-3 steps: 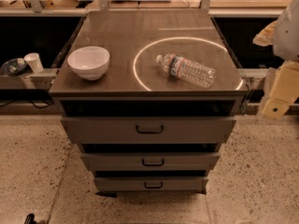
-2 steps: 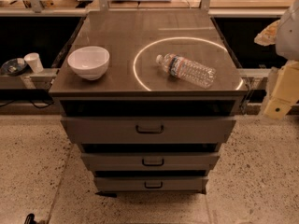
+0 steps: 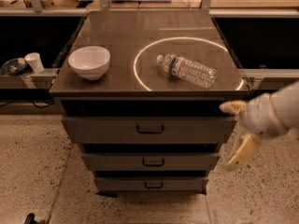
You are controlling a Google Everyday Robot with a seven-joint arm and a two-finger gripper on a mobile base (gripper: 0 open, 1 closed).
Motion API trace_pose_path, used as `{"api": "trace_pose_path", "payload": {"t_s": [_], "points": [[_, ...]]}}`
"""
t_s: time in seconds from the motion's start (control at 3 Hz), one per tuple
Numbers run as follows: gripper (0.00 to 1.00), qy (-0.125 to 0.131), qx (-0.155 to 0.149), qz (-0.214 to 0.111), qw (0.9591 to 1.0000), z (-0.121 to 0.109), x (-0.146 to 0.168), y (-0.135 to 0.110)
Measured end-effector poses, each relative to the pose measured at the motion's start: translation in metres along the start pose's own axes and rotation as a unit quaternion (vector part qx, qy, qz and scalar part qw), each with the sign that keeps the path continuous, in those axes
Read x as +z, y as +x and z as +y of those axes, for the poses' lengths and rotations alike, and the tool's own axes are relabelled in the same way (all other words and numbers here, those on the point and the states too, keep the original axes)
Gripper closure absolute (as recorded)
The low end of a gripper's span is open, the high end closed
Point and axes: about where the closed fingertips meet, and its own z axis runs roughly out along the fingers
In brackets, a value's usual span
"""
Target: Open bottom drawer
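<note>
While the bottom drawer [image 3: 126, 184] is sitting lowest of the cabinet's three grey fronts, just above the speckled floor [image 3: 28, 162], we are seeing its small dark handle [image 3: 153, 185] at centre with nothing touching it. Above it, the middle drawer [image 3: 117, 162] and the top drawer [image 3: 103, 130] are lining up in turn. We are holding our gripper [image 3: 229, 136] by the cabinet's right edge, level with those upper two fronts and apart from the bottom one, its two pale fingers [image 3: 244, 150] spread wide. On the cabinet top [image 3: 121, 31] a white bowl [image 3: 89, 62] is resting at left, and a plastic bottle [image 3: 187, 70] is lying on its side inside a bright ring.
</note>
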Motion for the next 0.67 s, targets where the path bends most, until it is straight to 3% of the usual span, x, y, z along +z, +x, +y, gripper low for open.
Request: {"api": "trace_pose_path", "payload": {"t_s": [0.33, 0.67], "points": [[0.0, -0.042, 0.038, -0.135, 0.9892, 0.045, 0.084, 0.023], [0.0, -0.078, 0.078, -0.234, 0.9659, 0.086, 0.116, 0.021]]}}
